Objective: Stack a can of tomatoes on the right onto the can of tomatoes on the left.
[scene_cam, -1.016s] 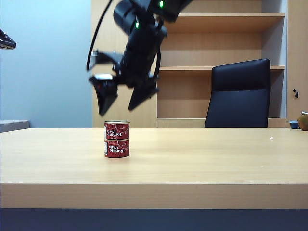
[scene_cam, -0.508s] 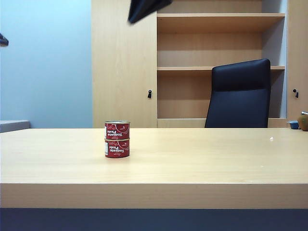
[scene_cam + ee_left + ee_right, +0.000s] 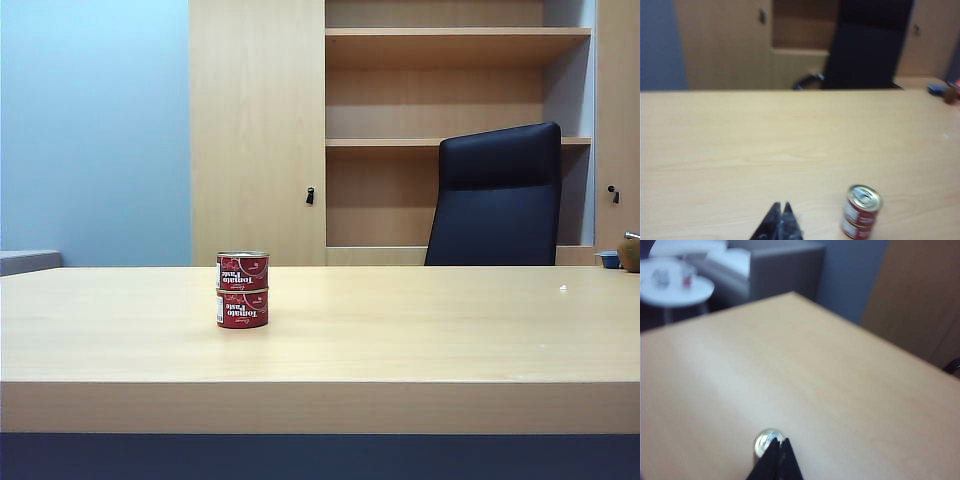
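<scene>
Two red tomato paste cans stand stacked on the wooden table, the upper can (image 3: 243, 269) squarely on the lower can (image 3: 242, 309). Neither arm shows in the exterior view. In the left wrist view the stack (image 3: 861, 212) stands beside my left gripper (image 3: 781, 206), which is shut and empty, high above the table. In the right wrist view my right gripper (image 3: 779, 441) is shut and empty, far above the stack; the silver lid of the top can (image 3: 765, 440) peeks out just behind the fingertips.
A black office chair (image 3: 494, 195) stands behind the table (image 3: 400, 330) in front of wooden shelves (image 3: 455, 145). A small brown object (image 3: 630, 252) sits at the far right edge. In the right wrist view a grey sofa (image 3: 765, 267) and round white side table (image 3: 675, 287) lie beyond the table.
The right arm, hovering open just above the stack a second ago, has lifted out of the exterior view and its gripper has shut. The left arm has also left that view. The stack has not moved.
</scene>
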Available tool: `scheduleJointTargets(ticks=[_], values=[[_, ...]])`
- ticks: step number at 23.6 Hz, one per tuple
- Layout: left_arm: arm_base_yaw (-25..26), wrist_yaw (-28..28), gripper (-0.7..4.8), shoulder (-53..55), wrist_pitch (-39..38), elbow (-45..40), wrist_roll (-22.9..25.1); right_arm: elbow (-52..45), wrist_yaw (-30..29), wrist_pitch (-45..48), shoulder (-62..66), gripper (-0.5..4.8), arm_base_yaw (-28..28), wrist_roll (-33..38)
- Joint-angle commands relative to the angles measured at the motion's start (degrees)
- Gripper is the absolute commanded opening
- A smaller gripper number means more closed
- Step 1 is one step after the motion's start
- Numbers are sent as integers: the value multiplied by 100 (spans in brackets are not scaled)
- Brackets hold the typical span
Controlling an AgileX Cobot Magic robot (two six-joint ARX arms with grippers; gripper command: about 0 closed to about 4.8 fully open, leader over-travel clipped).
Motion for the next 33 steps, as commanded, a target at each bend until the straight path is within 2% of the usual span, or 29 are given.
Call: scheduleJointTargets(ticks=[1, 7, 10, 12, 18, 25, 27, 29, 33], values=[[4, -240, -5, -299, 28, -208, 42, -667, 345, 776, -774, -9, -2, 433], [4, -590, -5, -807, 157, -684, 44, -1499, 1073, 859, -2124, -9, 24, 643], [4, -957, -5, -1023, 339, -1038, 44, -1690, 1154, 498, -2806, -9, 24, 649], [4, -1202, -5, -1178, 470, -1320, 44, -1729, 1460, 15, -3338, -9, 24, 649], [4, -1314, -5, -1497, 629, -1882, 42, -1729, 1786, -1069, -4282, -9, 24, 649], [4, -1648, -5, -1814, 627, -2299, 42, -1729, 1777, -2297, -5169, -9, 24, 719], [4, -1766, -5, -1849, 461, -2299, 46, -1731, 1731, -2555, -5307, -9, 24, 920], [4, -1764, -5, -1849, 343, -2299, 251, -1733, 1674, -2999, -5451, -8, 28, 1364], [4, -1746, -5, -1849, -133, -2299, 236, -1943, 1325, -3512, -5471, -9, 24, 1403]])
